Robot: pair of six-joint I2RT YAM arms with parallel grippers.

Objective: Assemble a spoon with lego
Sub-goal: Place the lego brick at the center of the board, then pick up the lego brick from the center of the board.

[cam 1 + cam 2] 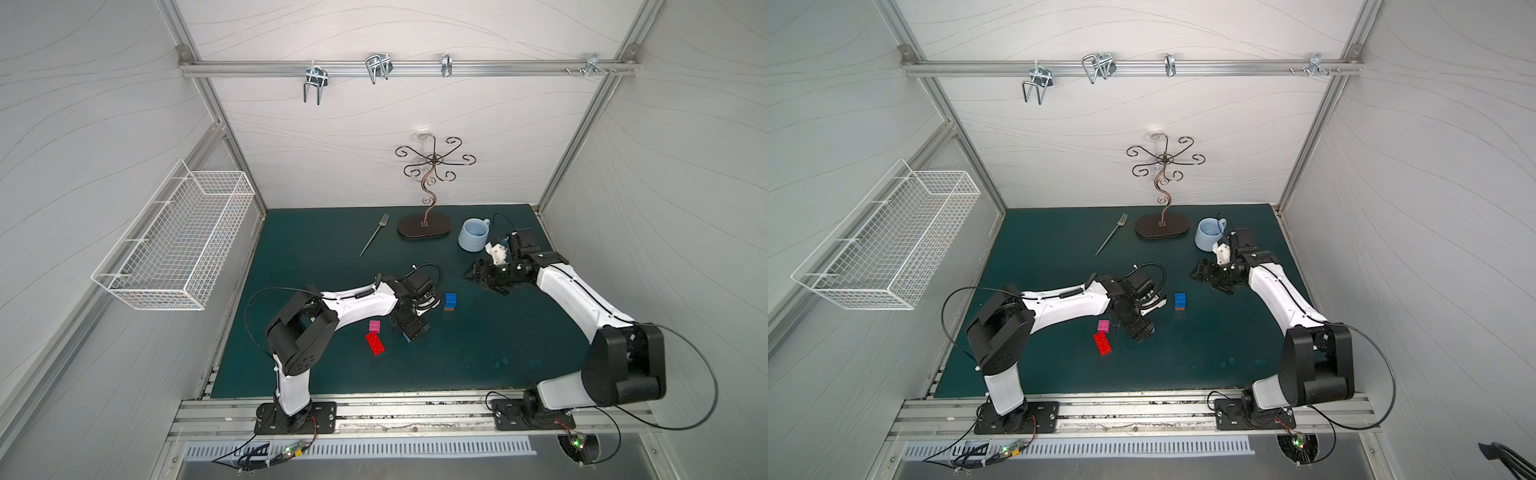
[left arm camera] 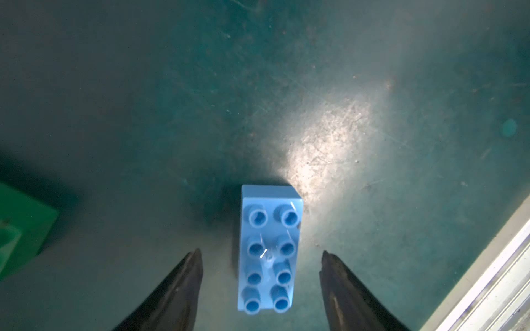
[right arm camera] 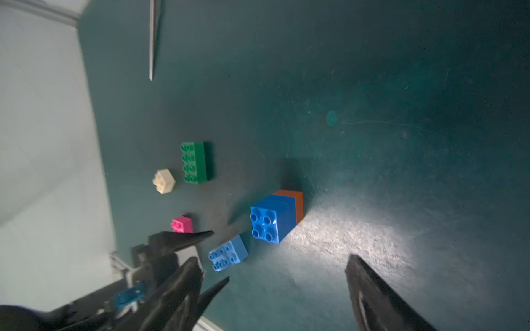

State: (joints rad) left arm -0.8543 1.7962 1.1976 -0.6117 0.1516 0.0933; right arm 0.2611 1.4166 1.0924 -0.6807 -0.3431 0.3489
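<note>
Near the middle of the green surface [image 1: 478, 353], the left pincer [image 2: 261, 253] points down over the light blue brick [image 2: 269, 229]. Its fingers are spread with a gap on each side, not gripping. Right pincer [image 3: 274, 258] is wide, nothing in it, near the mug [image 1: 473, 235]. Blue-on-orange stack [image 1: 450, 301] stands between the arms, the only joined lego. Red brick [image 1: 375, 344] and pink brick [image 1: 375, 326] lie loose just beside the left arm. Green brick [image 3: 196, 162] and cream brick [image 3: 164, 180] lie loose, seen in the right wrist view. Fork [image 1: 374, 235] lies farther back.
</note>
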